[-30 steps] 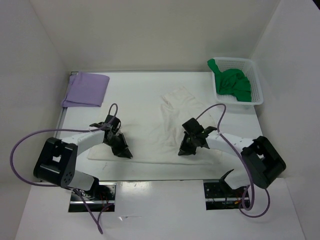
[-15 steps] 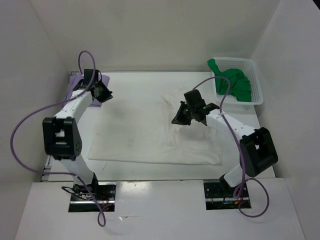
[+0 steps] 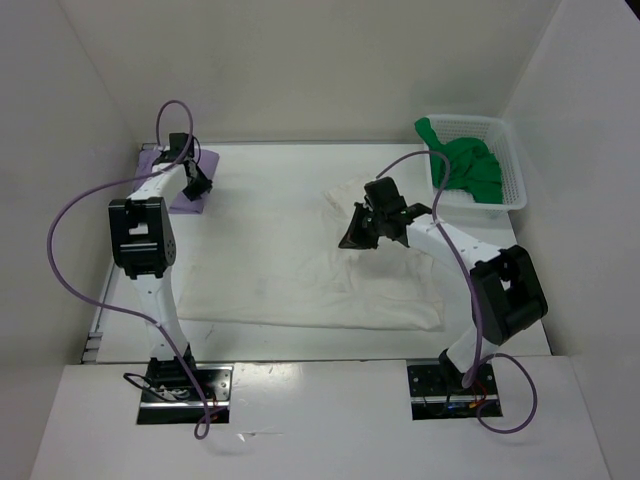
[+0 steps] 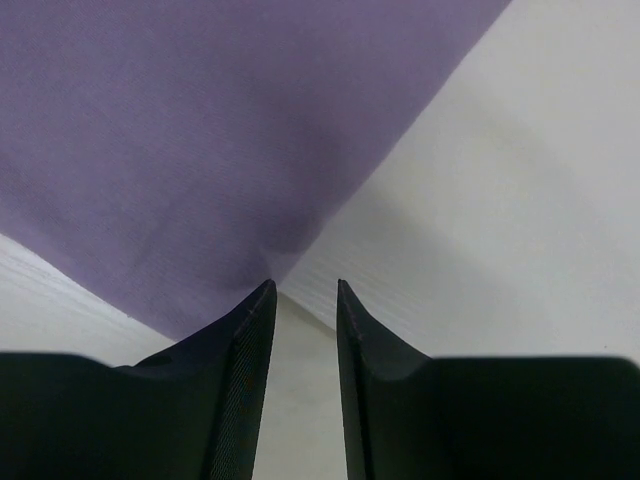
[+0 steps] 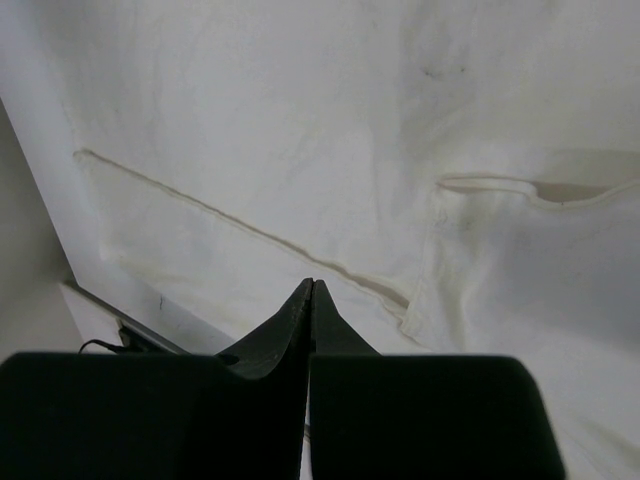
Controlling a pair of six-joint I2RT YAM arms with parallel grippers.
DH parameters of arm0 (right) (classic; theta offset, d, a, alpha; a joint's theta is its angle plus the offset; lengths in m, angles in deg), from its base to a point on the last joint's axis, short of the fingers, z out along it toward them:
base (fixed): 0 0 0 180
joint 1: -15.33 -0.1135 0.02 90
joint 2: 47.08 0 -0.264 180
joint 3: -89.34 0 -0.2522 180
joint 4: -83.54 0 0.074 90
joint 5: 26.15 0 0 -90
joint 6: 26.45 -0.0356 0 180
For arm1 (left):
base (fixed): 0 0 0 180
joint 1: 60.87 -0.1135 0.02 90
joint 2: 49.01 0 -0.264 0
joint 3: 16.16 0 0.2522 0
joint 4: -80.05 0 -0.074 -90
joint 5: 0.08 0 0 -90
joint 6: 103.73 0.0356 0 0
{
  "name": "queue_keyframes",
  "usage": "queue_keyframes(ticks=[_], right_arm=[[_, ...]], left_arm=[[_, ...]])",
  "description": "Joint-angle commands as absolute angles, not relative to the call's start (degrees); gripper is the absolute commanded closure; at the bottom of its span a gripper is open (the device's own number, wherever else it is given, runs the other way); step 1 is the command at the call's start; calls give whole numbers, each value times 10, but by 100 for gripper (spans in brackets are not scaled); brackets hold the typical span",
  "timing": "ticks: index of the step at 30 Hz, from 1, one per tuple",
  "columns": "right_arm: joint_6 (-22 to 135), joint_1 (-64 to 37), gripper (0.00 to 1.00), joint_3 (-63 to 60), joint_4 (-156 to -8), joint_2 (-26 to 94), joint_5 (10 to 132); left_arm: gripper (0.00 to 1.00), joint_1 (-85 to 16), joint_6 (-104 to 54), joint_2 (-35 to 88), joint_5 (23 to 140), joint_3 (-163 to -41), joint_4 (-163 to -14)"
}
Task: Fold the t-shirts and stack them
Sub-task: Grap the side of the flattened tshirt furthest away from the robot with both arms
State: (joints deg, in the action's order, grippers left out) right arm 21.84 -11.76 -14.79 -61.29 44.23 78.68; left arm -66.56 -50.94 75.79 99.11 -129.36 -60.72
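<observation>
The lavender t-shirt [image 3: 186, 205] lies folded at the far left corner, mostly hidden under my left arm. My left gripper [image 3: 197, 185] hangs low at its right edge. In the left wrist view the jaws [image 4: 302, 287] stand open with only bare table between them, and a corner of the lavender t-shirt [image 4: 200, 140] sits just past the tips. The cream t-shirt [image 3: 310, 290] is spread flat mid-table. My right gripper [image 3: 349, 239] hovers over its upper part, shut and empty [image 5: 311, 284], with cream cloth [image 5: 330, 130] and a sleeve hem below. The green t-shirt [image 3: 466, 166] sits bunched in the basket.
A white mesh basket [image 3: 519, 188] stands at the far right corner. White walls close in the left, back and right of the table [image 3: 270, 190]. Purple cables loop off both arms.
My left arm swung from the cream t-shirt's near left edge to the lavender t-shirt and its jaws parted. My right gripper moved away from me across the cream t-shirt, staying shut.
</observation>
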Motion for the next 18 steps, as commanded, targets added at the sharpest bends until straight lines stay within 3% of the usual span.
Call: queue_keyframes(ticks=[1,10,18], right_arm=[[237,-111,100,-116,-637,449,793],[237,-106,100,-122,-653,455,798],[237,-106,100,-127,-653,455,798]], left_arm=[[62,-662,-487,773,1010,-1306,-603],[63,-652,-487,736,1015,-1227,-640],[62,-658,-492,767,1028,-1246,-629]])
